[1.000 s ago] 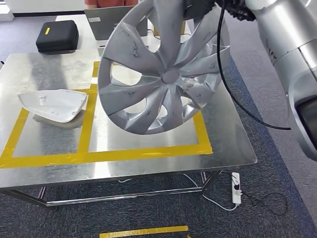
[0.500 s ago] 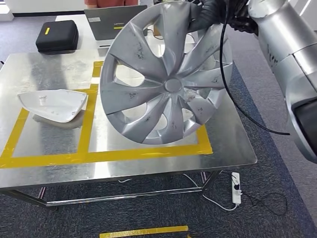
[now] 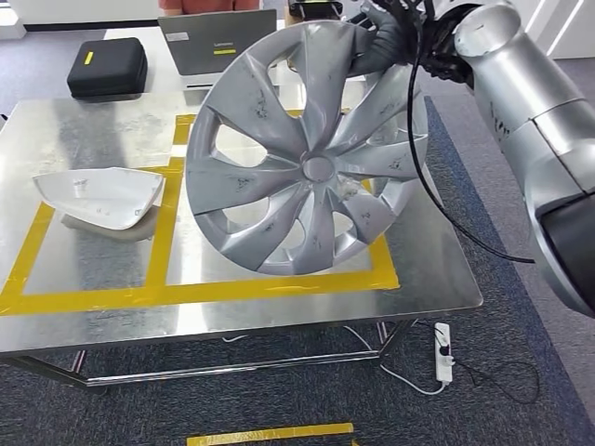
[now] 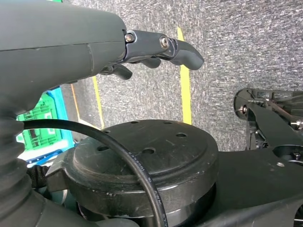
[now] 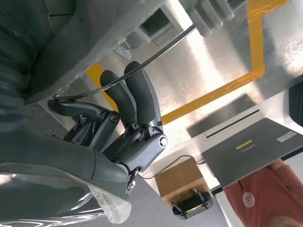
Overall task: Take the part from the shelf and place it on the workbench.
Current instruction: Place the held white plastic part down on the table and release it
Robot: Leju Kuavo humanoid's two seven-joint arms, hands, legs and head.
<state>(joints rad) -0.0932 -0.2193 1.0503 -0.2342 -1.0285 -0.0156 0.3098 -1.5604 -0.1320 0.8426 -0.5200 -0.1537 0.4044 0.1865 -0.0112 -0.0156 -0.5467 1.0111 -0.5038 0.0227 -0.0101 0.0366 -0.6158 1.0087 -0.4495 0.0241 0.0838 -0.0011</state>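
A large silver wheel cover [image 3: 309, 158] hangs tilted on edge over the right yellow-taped box of the metal workbench [image 3: 84, 130]. My right hand [image 3: 393, 37] grips its upper rim from behind. I cannot tell whether the cover's lower rim touches the tabletop. In the right wrist view the dark fingers [image 5: 121, 118] curl around the grey rim [image 5: 118, 33]. My left hand [image 4: 150, 47] hangs over grey carpet, fingers apart and holding nothing.
A white mirror shell [image 3: 101, 197] lies in the left taped box. Behind the bench sit a black case [image 3: 107, 67] and a laptop [image 3: 210, 39], with a person in red [image 3: 207, 5] beyond. A power strip [image 3: 442, 351] lies on the floor to the right.
My right hand has lowered the wheel cover toward the tabletop, so its whole top rim now shows. The white shell has not moved.
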